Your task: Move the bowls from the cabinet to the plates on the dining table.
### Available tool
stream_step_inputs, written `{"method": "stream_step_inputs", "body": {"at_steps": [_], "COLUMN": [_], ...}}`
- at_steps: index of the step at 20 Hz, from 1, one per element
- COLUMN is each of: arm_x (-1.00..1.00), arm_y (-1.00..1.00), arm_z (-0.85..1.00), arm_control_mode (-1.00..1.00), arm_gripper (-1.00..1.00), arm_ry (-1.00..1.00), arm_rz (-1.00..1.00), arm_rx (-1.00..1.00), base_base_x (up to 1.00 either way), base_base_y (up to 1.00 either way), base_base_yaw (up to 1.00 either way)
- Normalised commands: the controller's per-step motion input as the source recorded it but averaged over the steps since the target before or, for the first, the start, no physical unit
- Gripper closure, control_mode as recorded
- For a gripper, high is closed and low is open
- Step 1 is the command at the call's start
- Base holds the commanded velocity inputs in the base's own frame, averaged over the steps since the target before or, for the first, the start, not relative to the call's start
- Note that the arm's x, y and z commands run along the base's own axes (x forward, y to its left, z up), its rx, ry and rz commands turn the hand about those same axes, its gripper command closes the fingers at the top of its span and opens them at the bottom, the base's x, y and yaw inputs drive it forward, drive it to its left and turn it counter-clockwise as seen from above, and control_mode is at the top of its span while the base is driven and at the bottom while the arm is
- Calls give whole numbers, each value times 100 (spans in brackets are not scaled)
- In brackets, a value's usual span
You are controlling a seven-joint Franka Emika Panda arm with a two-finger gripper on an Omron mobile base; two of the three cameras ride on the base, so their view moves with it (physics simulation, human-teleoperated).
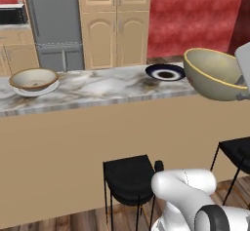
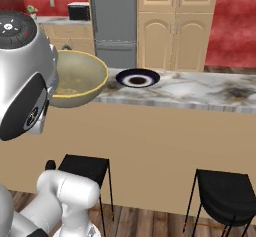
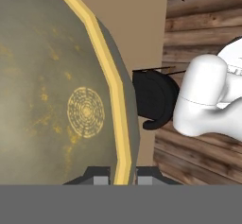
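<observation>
- Hand (image 3: 124, 178) is clamped nearly shut on the yellowish rim of the deeper olive bowl (image 3: 56, 90); in the hand view the rim runs between the two finger tips at 6 o'clock.
- In the left base view the hand itself is partly in view at 3 o'clock; the olive bowl (image 1: 215, 74) is somewhat tilted, mouth facing up, cut off at the right edge.
- In the right base view the robot's big grey joint covers the left part of the olive bowl (image 2: 80, 78) at 9 o'clock.
- Olive bowl is in the air, just off the near edge of the worktop (image 1: 107, 91); whether it touches the edge, cannot tell.
- Navy plate (image 1: 165, 72) lies bare on the worktop, just beside the bowl, toward the far edge.
- Shallow cream bowl (image 1: 33, 78) sits on the white plate (image 1: 49, 87) at 9 o'clock in the left view, well apart from the navy plate.
- Open marble between the two plates.
- Black stools (image 1: 129, 179) stand below the worktop's near edge; one is cut off at 3 o'clock.
</observation>
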Motion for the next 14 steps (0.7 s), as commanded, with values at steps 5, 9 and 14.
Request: {"method": "stream_step_inputs", "body": {"at_steps": [5,9,14], "arm_x": [0,0,0], "arm_y": [0,0,0], "arm_z": [0,0,0], "arm_control_mode": [100,100,100], "arm_gripper": [100,100,100], "arm_ry": [0,0,0], "arm_rz": [0,0,0], "arm_rx": [0,0,0], "base_base_x": [37,0,0], "base_base_y": [14,0,0], "base_base_yaw": [-4,0,0]}}
